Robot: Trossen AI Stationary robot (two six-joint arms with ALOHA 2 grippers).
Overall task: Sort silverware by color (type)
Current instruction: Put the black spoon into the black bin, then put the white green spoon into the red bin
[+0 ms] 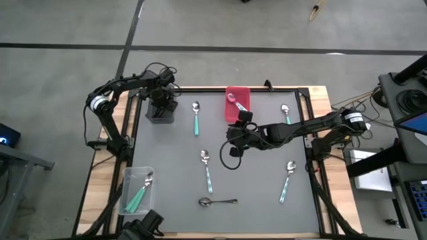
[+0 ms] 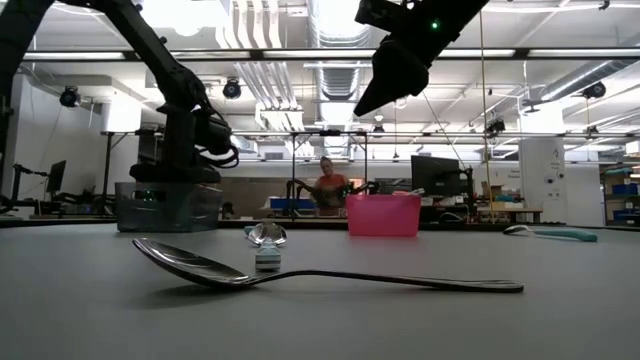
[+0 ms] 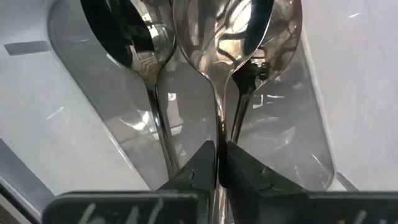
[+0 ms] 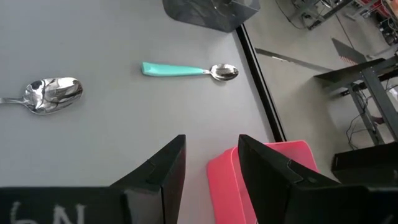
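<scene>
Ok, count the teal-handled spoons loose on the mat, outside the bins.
4 teal-handled spoons: one beside the grey bin, one right of the red bin, one mid-mat, one near the right edge. The right arm may hide more.

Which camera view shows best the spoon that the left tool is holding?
The left wrist view: the spoon fills it, its handle pinched by the left tool above the grey bin. In the high view the tool hides it, the low view shows only the bin, and the right wrist view shows none of it.

We found no text, label, brand or number that we could read; the white marks on both wrist-view gripper bodies were cut off and illegible.
</scene>
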